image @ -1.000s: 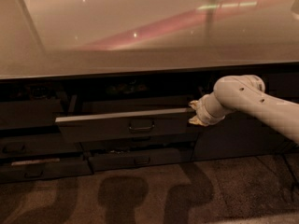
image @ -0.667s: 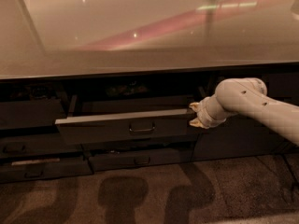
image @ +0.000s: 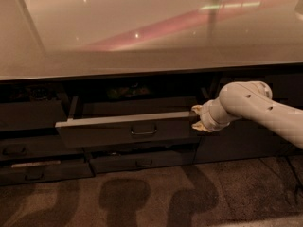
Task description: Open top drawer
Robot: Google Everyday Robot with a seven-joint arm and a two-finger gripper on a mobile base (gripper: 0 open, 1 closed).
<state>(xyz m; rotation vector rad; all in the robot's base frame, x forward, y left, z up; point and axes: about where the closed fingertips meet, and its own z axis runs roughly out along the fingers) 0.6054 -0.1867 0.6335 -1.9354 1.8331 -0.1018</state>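
Note:
The top drawer (image: 125,130) is a wide dark grey front with a small rectangular pull handle (image: 143,130) at its middle. It stands pulled partly out from under the counter, its top edge lit pale. My gripper (image: 197,117) sits at the drawer's right end, its pale fingertips against the top right corner of the front. The white arm (image: 258,110) reaches in from the right. The drawer's inside is dark and mostly hidden.
A glossy pale counter top (image: 151,27) overhangs the drawers. Below are narrower drawers, one under the open drawer (image: 142,162) and ones at the left (image: 28,145). A dark cabinet front (image: 236,143) is at the right. Mottled floor (image: 151,197) lies in front.
The arm and gripper have shifted slightly right and toward the camera. The drawer front has come out slightly further.

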